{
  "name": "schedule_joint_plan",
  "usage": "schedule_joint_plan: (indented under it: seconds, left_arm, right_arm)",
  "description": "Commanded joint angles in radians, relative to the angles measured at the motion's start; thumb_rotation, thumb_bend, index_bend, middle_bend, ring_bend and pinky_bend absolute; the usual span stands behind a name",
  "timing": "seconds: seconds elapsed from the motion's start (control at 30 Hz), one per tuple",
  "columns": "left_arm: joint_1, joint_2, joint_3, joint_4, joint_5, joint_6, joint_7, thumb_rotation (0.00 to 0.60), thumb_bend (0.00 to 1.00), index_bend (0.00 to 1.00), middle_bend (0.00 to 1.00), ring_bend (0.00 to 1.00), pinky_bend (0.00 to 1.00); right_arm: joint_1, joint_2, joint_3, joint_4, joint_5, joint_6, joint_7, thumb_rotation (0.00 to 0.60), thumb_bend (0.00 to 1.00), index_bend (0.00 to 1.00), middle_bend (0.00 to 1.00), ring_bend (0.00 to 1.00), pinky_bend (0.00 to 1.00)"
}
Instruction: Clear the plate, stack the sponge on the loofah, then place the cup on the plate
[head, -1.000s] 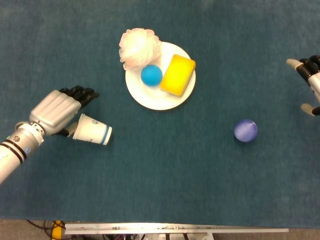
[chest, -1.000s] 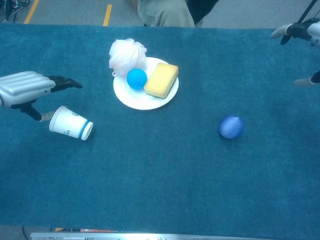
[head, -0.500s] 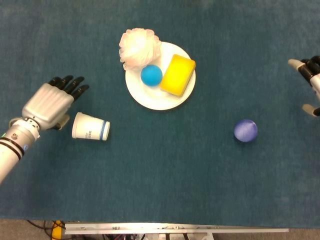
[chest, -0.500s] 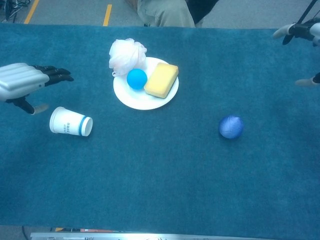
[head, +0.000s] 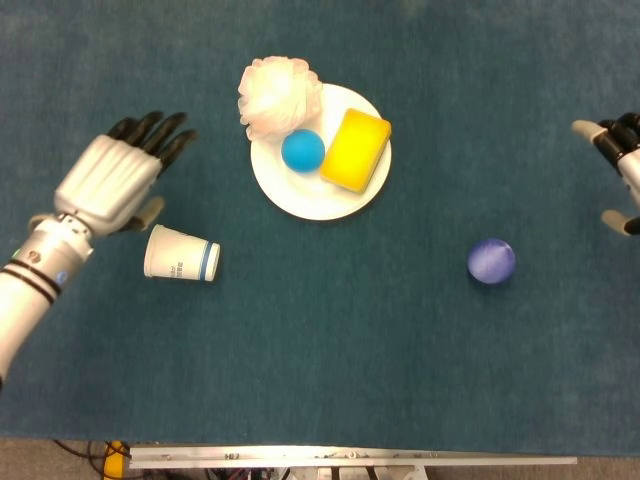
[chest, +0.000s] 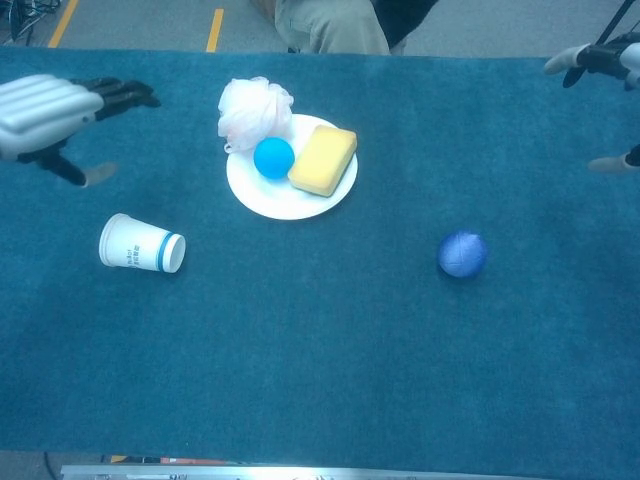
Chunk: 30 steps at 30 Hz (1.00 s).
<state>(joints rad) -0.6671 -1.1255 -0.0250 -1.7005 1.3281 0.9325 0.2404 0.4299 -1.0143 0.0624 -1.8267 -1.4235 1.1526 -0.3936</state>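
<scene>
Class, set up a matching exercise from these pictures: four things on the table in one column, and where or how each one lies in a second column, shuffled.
Things:
1. paper cup
2. yellow sponge
3. loofah
4. purple ball

Places:
A. alone on the cloth, right of the plate
B. overhanging the plate's upper-left rim
C. on its side, near the left robot hand
D. wholly on the plate

Pairs: 1-C, 2-D, 3-B, 4-A

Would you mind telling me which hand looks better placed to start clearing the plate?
Probably the left hand: it is open and nearer the plate, where the loofah overhangs the rim. The right hand is at the table's far edge.
</scene>
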Motion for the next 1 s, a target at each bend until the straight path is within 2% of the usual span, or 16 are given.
schedule_joint_plan:
  seconds: [0.03, 0.33, 0.57, 1.0]
  left_arm:
    - [-0.044, -0.044, -0.038, 0.044, 0.030, -0.032, -0.055, 0.600, 0.41, 0.00, 0.00, 0.00, 0.14]
    - [-0.167, -0.166, -0.096, 0.175, 0.043, -0.153, -0.122, 0.600, 0.39, 0.00, 0.00, 0.00, 0.14]
    - [-0.253, -0.262, -0.120, 0.297, 0.048, -0.224, -0.141, 0.600, 0.38, 0.00, 0.00, 0.00, 0.14]
    - [-0.374, -0.421, -0.144, 0.590, -0.025, -0.370, -0.171, 0.600, 0.38, 0.00, 0.00, 0.00, 0.14]
  right_arm:
    - [-0.003, 0.005, -0.005, -0.012, -0.012, 0.005, -0.006, 0.600, 0.00, 0.19, 0.31, 0.24, 0.40]
    - [-0.022, 0.031, -0.020, -0.052, -0.049, 0.026, -0.007, 0.600, 0.00, 0.19, 0.31, 0.24, 0.40]
    - [-0.031, 0.041, -0.023, -0.072, -0.063, 0.034, -0.012, 0.600, 0.00, 0.19, 0.31, 0.24, 0.40]
    - [-0.045, 0.052, -0.023, -0.083, -0.045, 0.034, -0.014, 0.600, 0.00, 0.19, 0.31, 0.24, 0.40]
